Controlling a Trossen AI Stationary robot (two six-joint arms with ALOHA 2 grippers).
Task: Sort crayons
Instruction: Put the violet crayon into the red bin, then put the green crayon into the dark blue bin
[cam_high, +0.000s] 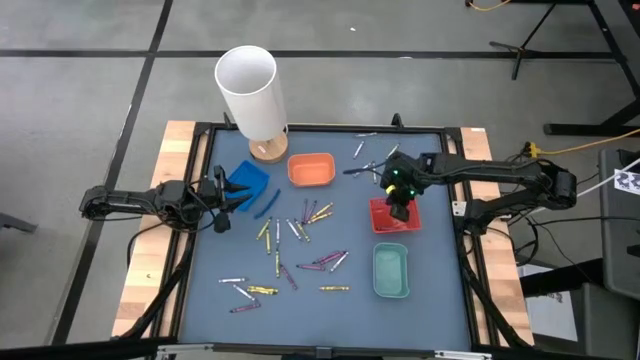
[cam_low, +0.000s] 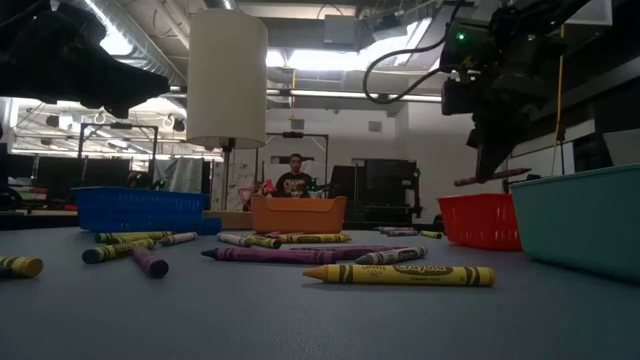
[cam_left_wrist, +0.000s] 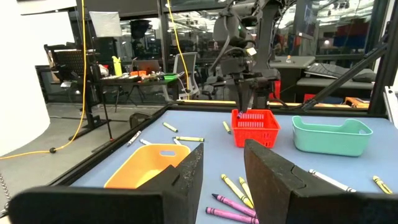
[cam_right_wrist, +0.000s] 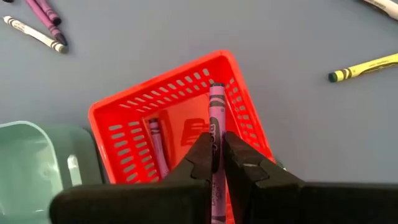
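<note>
Several crayons, yellow, purple and pale, lie scattered on the blue-grey mat (cam_high: 300, 240). My right gripper (cam_high: 398, 205) hangs over the red tray (cam_high: 383, 222) and is shut on a purple crayon (cam_right_wrist: 216, 112). Another purple crayon (cam_right_wrist: 157, 144) lies inside the red tray (cam_right_wrist: 124, 124). My left gripper (cam_high: 222, 200) is open and empty beside the blue tray (cam_high: 247, 182) at the mat's left; its fingers (cam_left_wrist: 186, 177) face the mat's middle. My right gripper pinches the purple crayon between its two fingers, about mid-length (cam_right_wrist: 216, 127). The fingers come from above, pointing down, and lie across the crayon. In the low view the crayon (cam_low: 490, 180) sits nearly level, lifted clear above the red tray (cam_low: 480, 220).
An orange tray (cam_high: 311, 169) stands at the far middle and a green tray (cam_high: 390, 270) near the front right. A tall white cylinder (cam_high: 247, 85) on a wooden base stands at the far left. A person (cam_low: 295, 178) sits in the room beyond the table.
</note>
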